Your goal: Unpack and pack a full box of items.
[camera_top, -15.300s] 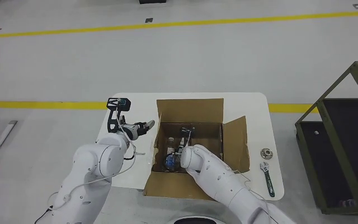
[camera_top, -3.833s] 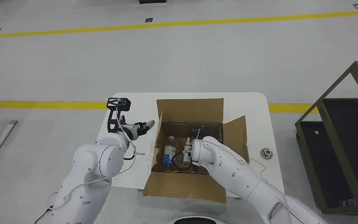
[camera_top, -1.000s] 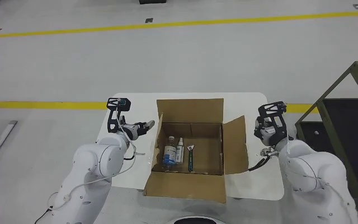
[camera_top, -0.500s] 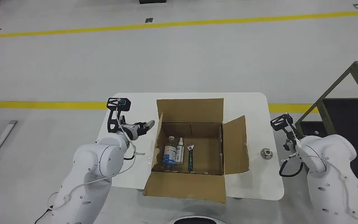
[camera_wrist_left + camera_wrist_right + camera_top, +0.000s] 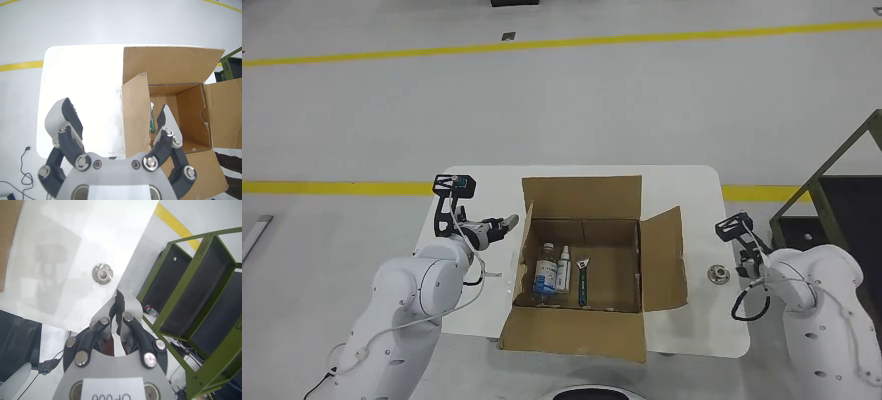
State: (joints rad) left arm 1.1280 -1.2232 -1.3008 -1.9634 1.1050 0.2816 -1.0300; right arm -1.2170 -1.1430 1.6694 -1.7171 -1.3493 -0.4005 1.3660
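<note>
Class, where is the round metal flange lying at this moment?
In the top view the flange lies flat on the table, between the cardboard box and the right gripper, near the table's right edge.

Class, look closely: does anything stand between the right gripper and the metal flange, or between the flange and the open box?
Nothing visible lies between the right gripper and the flange, only bare table. The box's opened side flap stands between flange and box interior.
</note>
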